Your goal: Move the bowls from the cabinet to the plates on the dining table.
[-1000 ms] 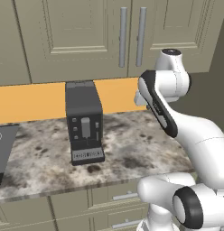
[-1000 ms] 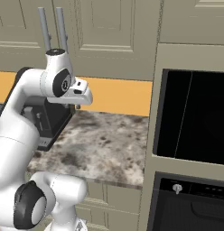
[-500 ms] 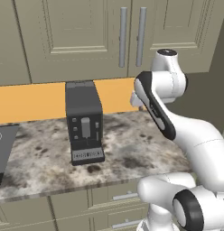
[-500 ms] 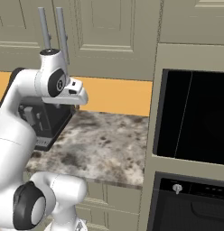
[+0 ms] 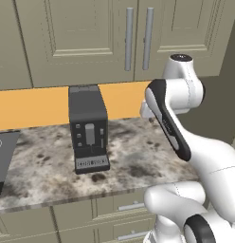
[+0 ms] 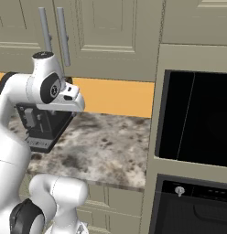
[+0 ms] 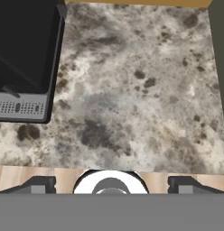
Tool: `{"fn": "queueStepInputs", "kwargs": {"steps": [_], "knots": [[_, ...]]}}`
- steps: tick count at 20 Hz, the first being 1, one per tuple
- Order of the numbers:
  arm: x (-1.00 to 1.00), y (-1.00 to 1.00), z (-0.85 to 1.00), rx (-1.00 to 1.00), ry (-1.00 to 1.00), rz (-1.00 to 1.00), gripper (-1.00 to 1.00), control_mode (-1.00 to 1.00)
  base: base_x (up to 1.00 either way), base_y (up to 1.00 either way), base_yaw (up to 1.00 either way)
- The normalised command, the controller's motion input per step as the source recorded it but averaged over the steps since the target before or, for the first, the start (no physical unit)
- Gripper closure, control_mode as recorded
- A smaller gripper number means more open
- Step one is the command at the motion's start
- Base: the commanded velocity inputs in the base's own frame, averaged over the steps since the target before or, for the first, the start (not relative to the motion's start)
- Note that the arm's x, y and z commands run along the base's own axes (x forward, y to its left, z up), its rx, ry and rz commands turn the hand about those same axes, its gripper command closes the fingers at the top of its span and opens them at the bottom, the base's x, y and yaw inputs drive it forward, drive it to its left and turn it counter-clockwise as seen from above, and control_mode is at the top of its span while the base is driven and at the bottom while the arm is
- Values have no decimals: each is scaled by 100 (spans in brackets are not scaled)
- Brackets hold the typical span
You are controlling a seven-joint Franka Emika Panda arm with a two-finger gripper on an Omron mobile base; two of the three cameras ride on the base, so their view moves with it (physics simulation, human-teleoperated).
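Above the speckled stone counter [image 5: 138,161] the white arm is folded high, its upper joint raised level with the lower edge of the cabinet [image 5: 95,38], whose doors are closed and whose silver bar handles [image 5: 138,38] stand just beside that joint. Its hand is turned down over the counter. At the bottom of the hand view the gripper [image 7: 110,184] is seen with its fingertips [image 7: 41,184] spread wide and nothing held between them. A black coffee machine [image 5: 88,128] stands upright on the counter, left of the arm

Orange backsplash [image 5: 39,107], speckled stone counter [image 5: 133,163], black wall oven [image 6: 195,119].
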Motion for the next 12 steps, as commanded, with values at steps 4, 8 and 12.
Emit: {"fn": "queueStepInputs", "kwargs": {"steps": [4,8,12], "knots": [[-19,-4,6,0,-4,3,-100,-100,0,0,0],[0,-10,14,0,-4,4,-100,-100,0,0,0],[0,-5,21,0,-3,1,-100,-100,0,0,0]]}}
